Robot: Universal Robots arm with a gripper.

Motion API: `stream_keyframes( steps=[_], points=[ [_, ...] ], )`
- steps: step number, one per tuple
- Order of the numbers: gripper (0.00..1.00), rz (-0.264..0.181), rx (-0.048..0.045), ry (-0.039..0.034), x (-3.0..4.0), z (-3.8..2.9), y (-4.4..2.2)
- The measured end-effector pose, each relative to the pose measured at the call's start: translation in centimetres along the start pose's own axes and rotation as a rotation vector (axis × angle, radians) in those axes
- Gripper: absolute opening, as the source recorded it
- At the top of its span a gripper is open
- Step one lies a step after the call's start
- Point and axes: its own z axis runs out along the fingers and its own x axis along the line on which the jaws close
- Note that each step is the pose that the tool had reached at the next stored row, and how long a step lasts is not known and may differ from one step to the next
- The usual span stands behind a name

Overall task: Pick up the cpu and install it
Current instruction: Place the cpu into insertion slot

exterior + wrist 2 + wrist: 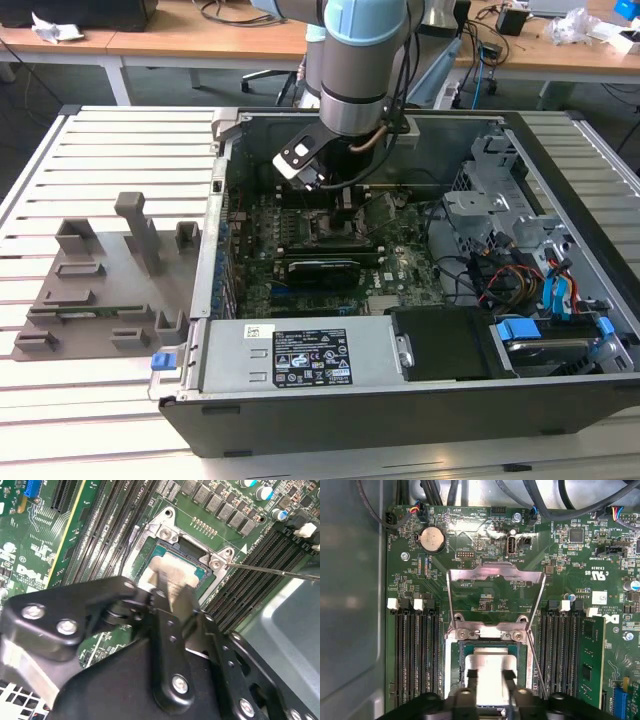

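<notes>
Inside the open computer case [560, 140] on the slatted counter [120, 150]: one robot arm [355, 60], reaching down over the green board [560, 555]. Item: cpu [490, 661] [148, 574], silvery top up, lying flat in its socket between rows of black memory slots [415, 655]. Socket's metal frame [495, 575]: swung open, clear of the cpu. Claw [490, 676]: right at the cpu's top; whether gripping or let go, cannot tell. Grey holder tray [100, 280]: beside the case.

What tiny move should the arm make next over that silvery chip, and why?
Probably ease straight down a touch: the cpu lines up with the socket beneath the claw, and the hinged metal frame stands open, so nothing blocks seating.
</notes>
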Motion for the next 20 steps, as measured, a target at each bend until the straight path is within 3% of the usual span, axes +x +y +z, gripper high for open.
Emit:
stream_keyframes(
  steps=[2, 3, 7, 8, 11, 20],
  points=[
    [0.24, 0.000, 0.0000, 0.0000, 0.00, 0.00, 0.00],
    [0.12, 0.000, 0.0000, 0.0000, 0.00, 0.00, 0.00],
    [0.11, 0.000, 0.0000, -0.0022, -0.26, 0.00, 0.00],
    [0.11, 0.000, 0.0000, -0.0081, -0.32, 0.01, -0.01],
    [0.11, -0.003, 0.0006, -0.0437, -0.33, 0.01, 0.00],
    [0.11, -0.049, -0.0005, -0.0454, -0.29, 0.64, -0.21]
  ],
)
